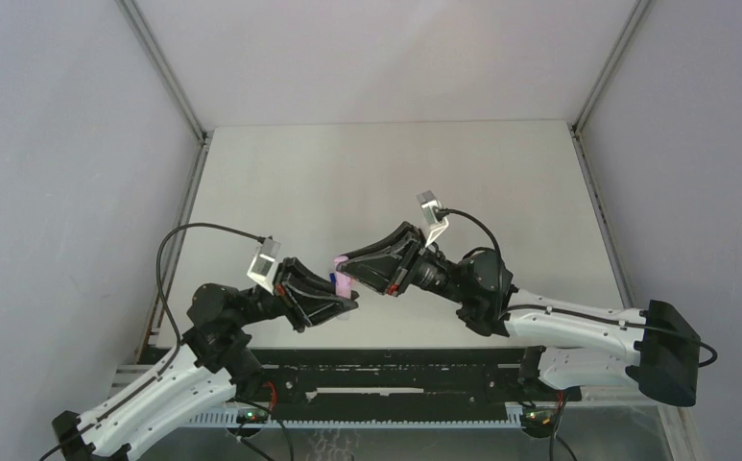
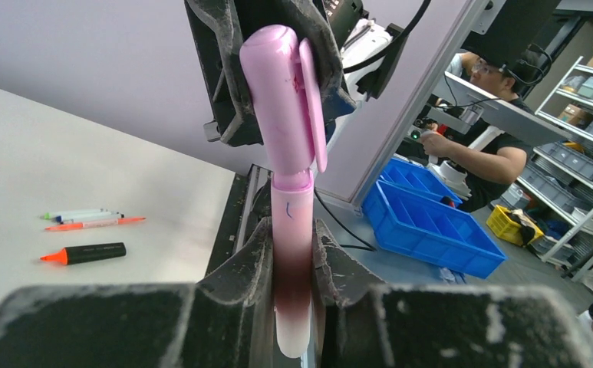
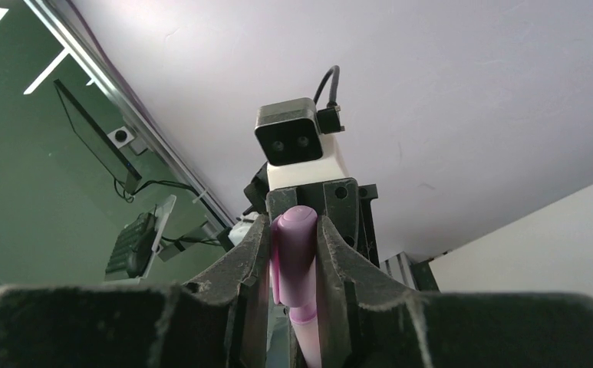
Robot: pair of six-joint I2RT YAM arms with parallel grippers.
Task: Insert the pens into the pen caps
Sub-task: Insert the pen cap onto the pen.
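Both grippers meet above the table's near edge on one lilac-pink highlighter [image 1: 344, 282]. My left gripper [image 2: 294, 264] is shut on its barrel [image 2: 291, 230], whose blunt end sticks out behind the fingers. My right gripper [image 3: 294, 257] is shut on the lilac cap [image 3: 296, 241], which sits over the barrel's front end [image 2: 284, 100]. The cap's clip faces right in the left wrist view. On the table lie a stubby black orange-tipped highlighter [image 2: 84, 254], a thin red-orange pen [image 2: 93, 224] and a pale pen [image 2: 82, 215].
The white table [image 1: 386, 182] is walled by grey panels left, right and behind. A black rail [image 1: 386, 370] runs along its near edge between the arm bases. Beyond the table's side stand blue bins [image 2: 431, 222].
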